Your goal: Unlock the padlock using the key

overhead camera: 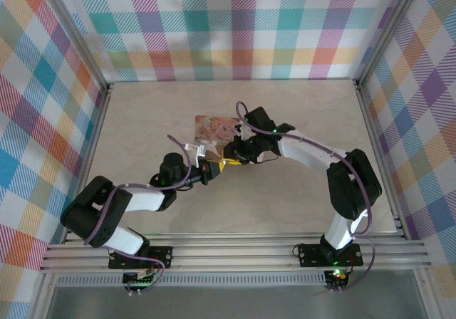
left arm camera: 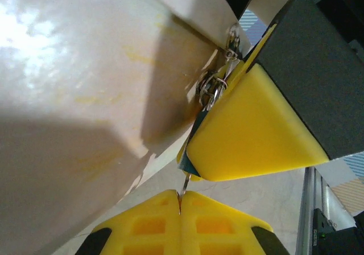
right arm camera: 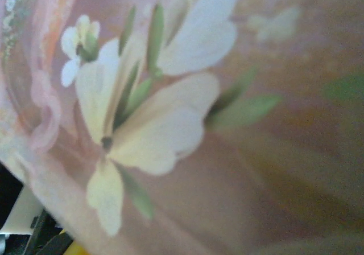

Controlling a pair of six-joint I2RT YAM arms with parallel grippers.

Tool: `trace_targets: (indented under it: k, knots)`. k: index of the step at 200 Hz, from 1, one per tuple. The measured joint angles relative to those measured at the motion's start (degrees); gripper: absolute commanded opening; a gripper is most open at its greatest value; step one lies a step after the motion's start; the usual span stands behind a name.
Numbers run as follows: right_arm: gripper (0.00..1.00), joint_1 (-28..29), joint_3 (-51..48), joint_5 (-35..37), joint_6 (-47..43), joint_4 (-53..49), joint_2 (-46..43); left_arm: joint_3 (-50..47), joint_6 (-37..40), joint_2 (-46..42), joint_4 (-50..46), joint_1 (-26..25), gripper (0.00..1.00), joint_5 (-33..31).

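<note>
**Key and padlock meet at the tin's near edge**

Both arm bases were bolted to the aluminium rail (overhead camera: 235, 251) at the front of the table (overhead camera: 299, 205). The left arm reached in from the near-left. The right arm arched in from the near-right.

The left gripper (overhead camera: 208, 169) sat near the table's centre. In its wrist view, its two yellow fingertips (left arm camera: 153, 226) were pressed flat together. They pinched a thin metal blade, the key (left arm camera: 184, 185), which stuck up out of the seam between them.

Just above the key's tip was the padlock (left arm camera: 190, 155). Only a narrow teal edge of its body showed, tucked under a yellow finger pad (left arm camera: 250, 135) of the right gripper (overhead camera: 239, 155). Above the teal edge, small metal loops (left arm camera: 211, 87) bunched at the tin's corner. I could not tell which of them was the shackle. I saw only that one pad, lying against the padlock, but the right fingers were clamped on it.

The padlock hung at the near edge of the pink illustrated tin (overhead camera: 217, 128), between the two grippers. From above, the grippers were nearly touching, with a bit of yellow between them.

The tin lay just beyond the grippers, and its pale side wall ran alongside the left wrist camera. The right wrist camera was close over the lid, where a blurred cream flower with green leaves showed on the pink.

Plaid walls (overhead camera: 242, 27) stood behind.
</note>
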Motion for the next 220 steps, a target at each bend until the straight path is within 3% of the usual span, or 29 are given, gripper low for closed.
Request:
trace_targets:
  k: [70,151,220]
  knots:
    - [0.06,1.64,-11.26,7.74,-1.77,16.59,1.55,-1.75,0.02,16.68,16.26,-2.21,0.0,-4.59]
    - [0.35,3.76,-15.67,14.69,-1.68,26.21,3.3,-2.08,1.46,24.52,23.87,-3.82,0.0,-10.05]
    - [0.56,4.09,-16.72,14.93,4.2,27.74,2.73,-2.29,2.71,26.12,26.93,-4.5,0.0,-10.56]
